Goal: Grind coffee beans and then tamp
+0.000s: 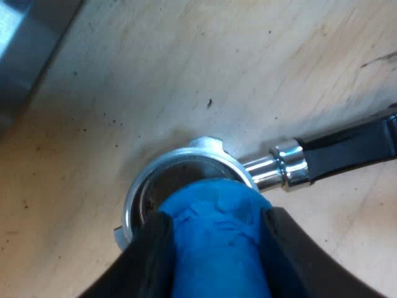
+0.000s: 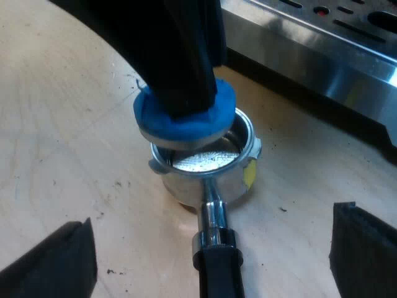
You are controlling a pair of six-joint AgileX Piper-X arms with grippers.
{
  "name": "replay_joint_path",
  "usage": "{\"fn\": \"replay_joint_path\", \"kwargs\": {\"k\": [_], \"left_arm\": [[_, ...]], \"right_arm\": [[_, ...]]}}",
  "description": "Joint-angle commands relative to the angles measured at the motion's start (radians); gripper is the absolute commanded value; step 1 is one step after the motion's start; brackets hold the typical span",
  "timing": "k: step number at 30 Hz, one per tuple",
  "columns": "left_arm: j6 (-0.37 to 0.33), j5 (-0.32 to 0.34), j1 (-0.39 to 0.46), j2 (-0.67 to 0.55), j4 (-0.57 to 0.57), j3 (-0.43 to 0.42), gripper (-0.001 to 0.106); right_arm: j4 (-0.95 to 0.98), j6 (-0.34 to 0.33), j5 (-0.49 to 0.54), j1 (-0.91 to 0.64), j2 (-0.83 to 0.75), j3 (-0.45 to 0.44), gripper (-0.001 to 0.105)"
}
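The left pincer (image 1: 214,223) reached down over the holder (image 2: 211,183) with its two black fingers (image 1: 155,254) closed on the sides of the blue tamper (image 1: 214,267), whose blue body filled the gap between them. In the right wrist view the left arm came in steeply from above. The tamper's round blue foot hung tilted over the far rim of the holder's basket (image 2: 242,133) and partly covered the opening; whether the foot touched the rim could not be told. The right pincer (image 2: 214,217) hovered low on the handle's side of the holder, fingers spread wide apart and holding nothing. The dark handle (image 2: 220,273) ran along the surface (image 2: 62,136) beneath the gap, clear of both fingers. The holder lay loose on that pale wooden surface, basket up, near the base of the espresso machine (image 2: 310,62), whose slotted steel drip tray (image 2: 341,22) ran beyond it. In the left wrist view the tamper and the left fingers hid much of the basket, and in the other view the tamper's upper part was buried under the black arm. The handle's far end was cut off in both views. The basket's floor glinted pale and speckled; whether grounds lay in it was hard to make out. A small yellow mark (image 2: 249,174) showed on the basket's outer wall.
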Motion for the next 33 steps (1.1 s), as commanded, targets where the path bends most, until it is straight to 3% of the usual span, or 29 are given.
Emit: {"fn": "replay_joint_path", "kwargs": {"k": [1,33], "left_arm": [[0.002,0.004,-0.005,0.011,-0.014,-0.007,0.0],[0.006,-0.027,-0.005,0.052,-0.059,-0.007,0.0]], "right_arm": [[-0.008,-0.003,-0.002,-0.004,0.0,-0.001,0.078],[-0.008,-0.003,-0.002,-0.004,0.0,-0.001,0.078]]}}
